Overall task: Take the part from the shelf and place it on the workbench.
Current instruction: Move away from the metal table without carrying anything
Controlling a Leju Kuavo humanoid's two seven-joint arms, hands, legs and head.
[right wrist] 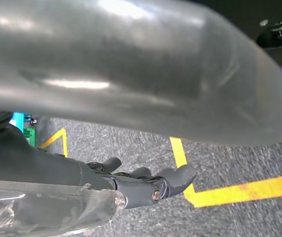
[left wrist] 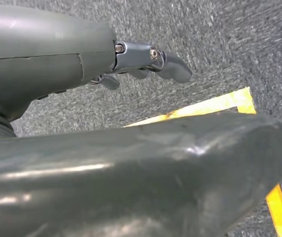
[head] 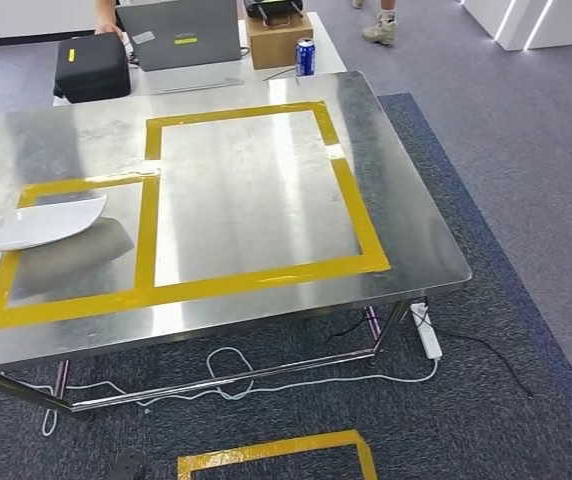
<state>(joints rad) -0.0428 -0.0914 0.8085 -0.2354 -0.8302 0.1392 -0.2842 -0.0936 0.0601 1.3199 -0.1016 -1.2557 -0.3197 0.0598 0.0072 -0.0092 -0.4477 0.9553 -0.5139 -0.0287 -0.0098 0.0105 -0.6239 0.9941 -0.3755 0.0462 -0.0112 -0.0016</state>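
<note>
I saw the white part [head: 38,222] lying on the steel workbench [head: 268,190], across the left edge of the smaller yellow tape frame [head: 143,260]. Both my left hand [left wrist: 147,61] and right hand [right wrist: 147,182] hung empty over grey carpet [left wrist: 214,44], fingers loosely extended.

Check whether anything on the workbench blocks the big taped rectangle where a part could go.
Nothing visible does. The big taped rectangle is bare steel; a white part lies over the smaller rectangle beside it.

A white, shallow, curved part [head: 38,222] lay flat on the steel worktop [head: 253,190], across the left edge of the smaller yellow-taped rectangle.
</note>
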